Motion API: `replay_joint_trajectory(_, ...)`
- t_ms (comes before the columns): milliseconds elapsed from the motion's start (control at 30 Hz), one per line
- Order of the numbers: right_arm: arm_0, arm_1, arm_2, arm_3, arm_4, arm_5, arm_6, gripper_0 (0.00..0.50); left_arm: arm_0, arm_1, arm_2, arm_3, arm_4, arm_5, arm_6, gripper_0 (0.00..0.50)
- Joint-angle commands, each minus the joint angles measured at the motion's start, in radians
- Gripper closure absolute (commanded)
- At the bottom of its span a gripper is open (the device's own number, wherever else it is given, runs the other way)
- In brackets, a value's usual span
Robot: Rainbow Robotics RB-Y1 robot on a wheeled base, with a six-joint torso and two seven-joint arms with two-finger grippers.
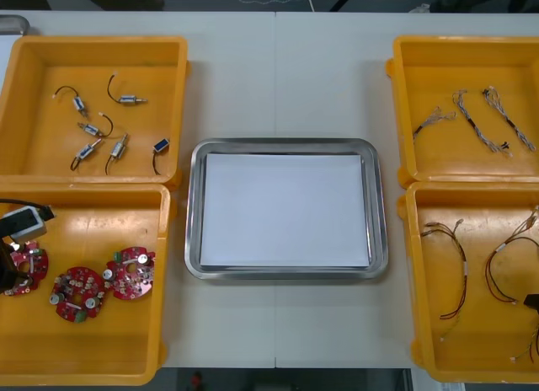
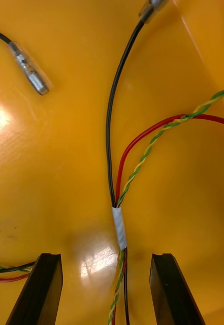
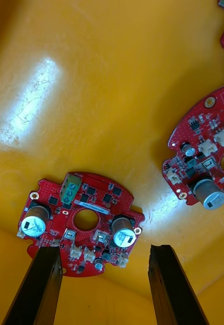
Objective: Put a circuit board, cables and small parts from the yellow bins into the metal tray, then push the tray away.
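Left hand [image 3: 104,249], fingers spread to close on a round red circuit board [image 3: 99,195], hangs in the lower-left yellow plastic bin [image 1: 101,340]. At lower right, the right hand [image 2: 105,255], likewise spread, straddles a black, red and yellow-green cable bundle [image 2: 119,226]. The white-lined metal tray [image 1: 192,214] sits at centre, nothing in it yet.

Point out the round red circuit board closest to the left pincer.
Front view: the round red circuit board lies at the left edge of the near-left yellow bin, at the tips of the open left pincer, a second board beside it.
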Motion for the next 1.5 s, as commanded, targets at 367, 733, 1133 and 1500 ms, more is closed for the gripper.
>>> replay_joint_trajectory(367, 0.027, 0.013, 0.045, 0.058, -0.009, -0.059, 0.002, 0.000, -0.049, 0.030, -0.129, 0.058, -0.027, -0.064, -0.047, 0.000)
replay_joint_trajectory(733, 0.029, 0.015, 0.061, 0.072, -0.012, -0.057, -0.003, 0.500, -0.078, 0.010, -0.152, 0.073, -0.030, -0.067, -0.047, 0.000)
replay_joint_trajectory(1133, 0.029, 0.015, 0.004, 0.037, -0.066, -0.017, 0.013, 0.500, -0.134, -0.008, -0.215, 0.107, -0.044, -0.088, -0.047, 0.000)
replay_joint_trajectory(1500, 0.027, 0.005, -0.160, -0.195, -0.066, 0.236, 0.027, 0.500, -0.134, -0.008, -0.252, 0.107, -0.058, -0.113, -0.046, 0.000)
